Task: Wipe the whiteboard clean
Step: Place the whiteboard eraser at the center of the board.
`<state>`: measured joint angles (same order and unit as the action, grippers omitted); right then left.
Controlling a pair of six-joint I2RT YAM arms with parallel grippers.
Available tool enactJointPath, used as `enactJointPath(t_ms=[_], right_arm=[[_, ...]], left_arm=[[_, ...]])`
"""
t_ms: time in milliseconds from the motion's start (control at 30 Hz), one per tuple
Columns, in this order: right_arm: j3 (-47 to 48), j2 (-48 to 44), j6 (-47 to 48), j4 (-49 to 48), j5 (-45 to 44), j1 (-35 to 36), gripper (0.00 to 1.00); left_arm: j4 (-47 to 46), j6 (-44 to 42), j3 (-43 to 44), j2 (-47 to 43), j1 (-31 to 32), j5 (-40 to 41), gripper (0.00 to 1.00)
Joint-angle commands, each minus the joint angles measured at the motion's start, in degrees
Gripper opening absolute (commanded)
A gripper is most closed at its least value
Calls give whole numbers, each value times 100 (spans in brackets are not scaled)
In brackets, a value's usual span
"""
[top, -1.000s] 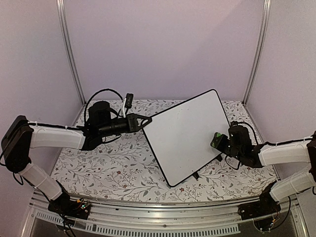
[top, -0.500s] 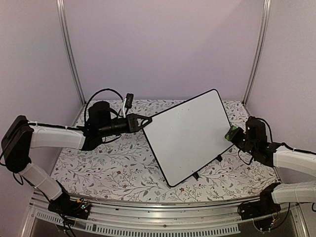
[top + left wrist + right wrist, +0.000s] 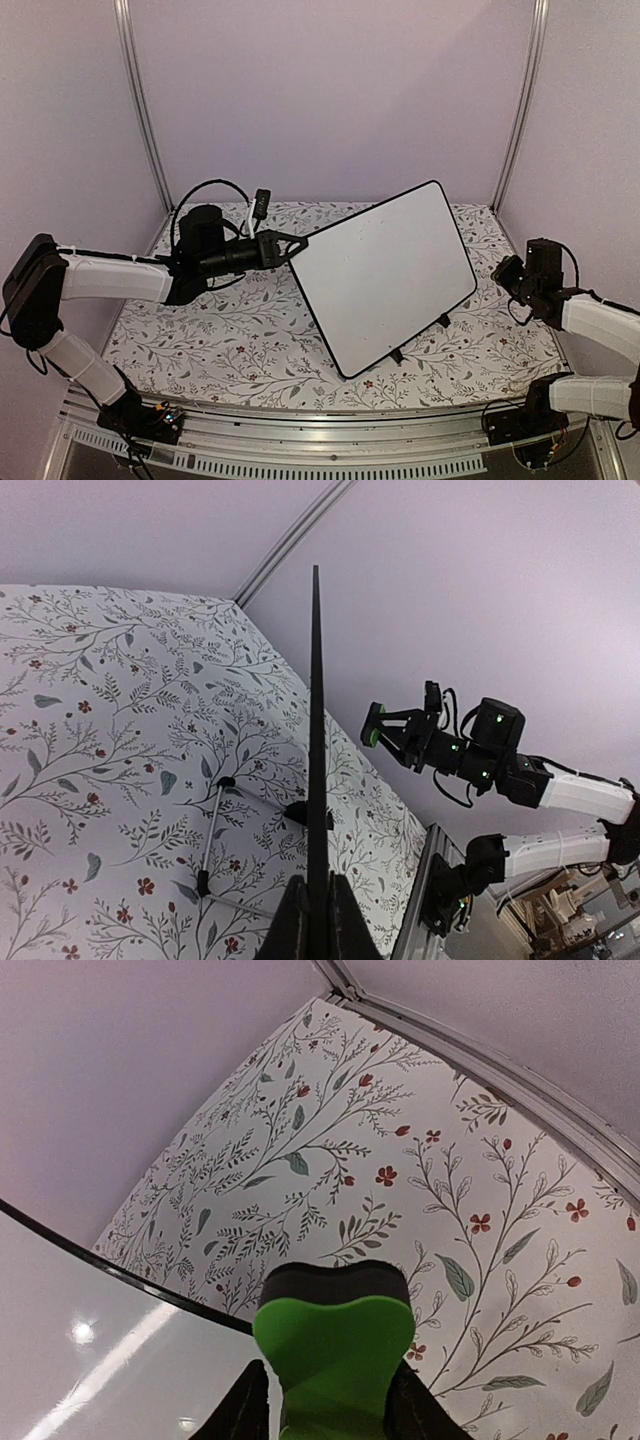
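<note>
The whiteboard (image 3: 385, 275) stands tilted on the floral table, and its white face shows no marks. My left gripper (image 3: 297, 246) is shut on its left edge. In the left wrist view the board shows edge-on as a thin black line (image 3: 316, 730) running up from between my fingers (image 3: 318, 925). My right gripper (image 3: 505, 272) is off the board's right edge, apart from it, and is shut on a green eraser (image 3: 335, 1345) with a dark pad. The eraser also shows in the left wrist view (image 3: 373, 723). The board's rim and white face fill the lower left of the right wrist view (image 3: 100, 1350).
A floral cloth (image 3: 230, 330) covers the table. Black clip feet (image 3: 397, 355) and a thin wire stand (image 3: 210, 830) sit under the board. Lilac walls with metal posts (image 3: 142, 110) enclose the back and sides. A metal rail (image 3: 330, 435) runs along the front.
My right gripper has moved to the right with the green eraser, from the board's right part to off its right edge. The left gripper and the board have not moved.
</note>
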<state>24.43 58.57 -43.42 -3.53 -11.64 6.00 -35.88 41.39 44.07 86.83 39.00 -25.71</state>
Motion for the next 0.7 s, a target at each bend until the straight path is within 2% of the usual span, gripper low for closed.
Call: enactJointPath(t_ms=[0, 167, 267, 667], right_arm=[[-61, 374, 106, -280, 250, -142, 43], [2, 958, -7, -629, 461, -257, 54], [38, 1304, -29, -874, 648, -289, 64], [139, 2220, -140, -1608, 1102, -363, 70]], left_arm=[[125, -214, -127, 62, 119, -432, 0], [122, -218, -127, 54, 117, -442, 0], [123, -218, -136, 45, 122, -440, 0], [99, -216, -154, 69, 118, -444, 0]])
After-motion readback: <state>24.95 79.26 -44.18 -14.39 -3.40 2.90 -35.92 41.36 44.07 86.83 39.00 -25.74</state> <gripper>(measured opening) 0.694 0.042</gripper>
